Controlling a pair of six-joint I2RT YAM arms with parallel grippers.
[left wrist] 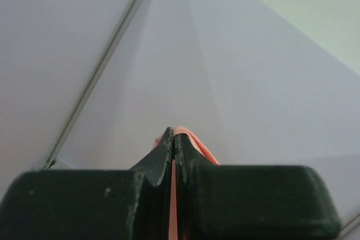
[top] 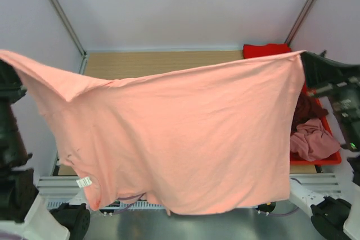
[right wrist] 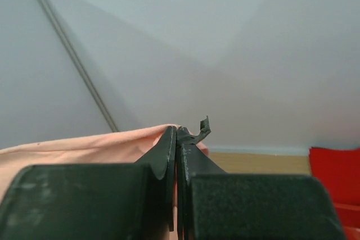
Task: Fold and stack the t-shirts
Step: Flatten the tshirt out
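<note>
Salmon-pink t-shirt hung spread, white tag lower-left, prob. inside-out

Three views: one fixed overhead, two wrist cams riding the fingers.
Top external sits high behind the arm bases and looks down and forward over the table to the far wall; the salmon-pink t-shirt hangs close to the lens and fills most of the frame. Left wrist looks along the left gripper, tilted up at bare wall. Right wrist looks along the right gripper toward the far wall. All three share the shirt; top and right wrist also share the far table edge and the red bin.
</note>
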